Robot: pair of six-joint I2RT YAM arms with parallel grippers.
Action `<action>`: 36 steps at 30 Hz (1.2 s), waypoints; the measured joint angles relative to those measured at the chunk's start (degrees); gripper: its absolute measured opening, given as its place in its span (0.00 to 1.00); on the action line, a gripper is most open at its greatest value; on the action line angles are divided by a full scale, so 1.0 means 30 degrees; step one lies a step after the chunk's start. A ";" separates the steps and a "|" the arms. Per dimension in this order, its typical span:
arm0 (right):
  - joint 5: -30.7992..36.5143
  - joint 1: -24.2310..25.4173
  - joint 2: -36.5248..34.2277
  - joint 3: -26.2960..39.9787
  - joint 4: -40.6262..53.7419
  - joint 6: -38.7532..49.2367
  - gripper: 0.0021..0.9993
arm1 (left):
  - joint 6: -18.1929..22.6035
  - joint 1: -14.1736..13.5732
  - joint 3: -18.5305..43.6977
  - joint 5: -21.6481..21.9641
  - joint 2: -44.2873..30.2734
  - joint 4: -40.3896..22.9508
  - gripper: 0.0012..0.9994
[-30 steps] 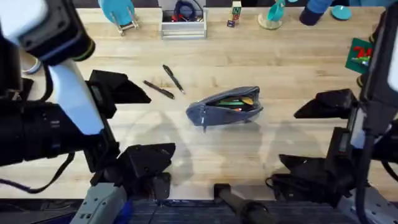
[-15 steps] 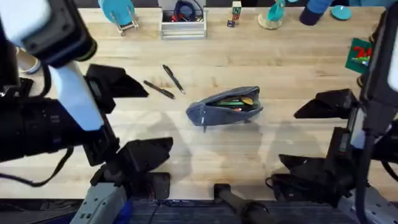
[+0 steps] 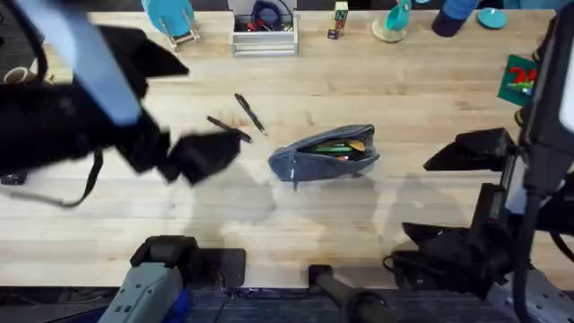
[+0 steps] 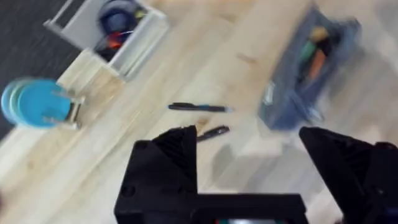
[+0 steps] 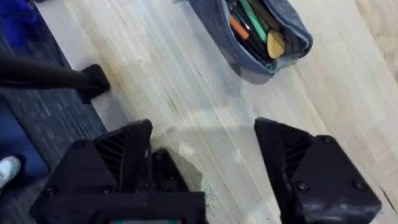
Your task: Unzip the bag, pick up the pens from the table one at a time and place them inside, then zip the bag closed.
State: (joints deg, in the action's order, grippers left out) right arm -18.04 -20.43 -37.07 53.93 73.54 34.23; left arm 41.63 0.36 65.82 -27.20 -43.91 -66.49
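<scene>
The bag (image 3: 325, 154) lies near the middle of the surface (image 3: 404, 90), its zipper open, with coloured things visible inside. The two pens (image 3: 240, 118) lie on the wood just beside it, toward the left arm's side, one partly under the left tool (image 3: 184, 135). This tool hangs above them with its fingers apart and empty. The right tool (image 5: 202, 158) is well above the wood near the bag, fingers also apart, holding nothing.
</scene>
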 joint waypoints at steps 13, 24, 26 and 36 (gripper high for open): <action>-0.0007 0.0000 0.0005 -0.0007 0.0001 -0.0005 1.00 | -1.5731 0.0036 0.0068 0.1998 -0.7270 0.1780 0.99; 0.0000 0.0000 0.0003 -0.0007 -0.0002 -0.0005 1.00 | -2.0220 0.0051 0.0068 0.2012 -1.2791 0.2421 1.00; -0.0003 0.0000 0.0005 -0.0007 0.0005 -0.0005 1.00 | -2.0801 0.0051 0.0068 0.2040 -1.3817 0.2279 1.00; -0.0003 0.0000 0.0001 -0.0007 0.0002 -0.0005 1.00 | -2.6143 0.0051 0.0068 0.6541 -1.5629 0.2466 0.99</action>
State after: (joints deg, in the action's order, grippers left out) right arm -18.05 -20.43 -37.07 53.91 73.55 34.22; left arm -36.80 0.51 66.02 -7.58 -90.79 -59.10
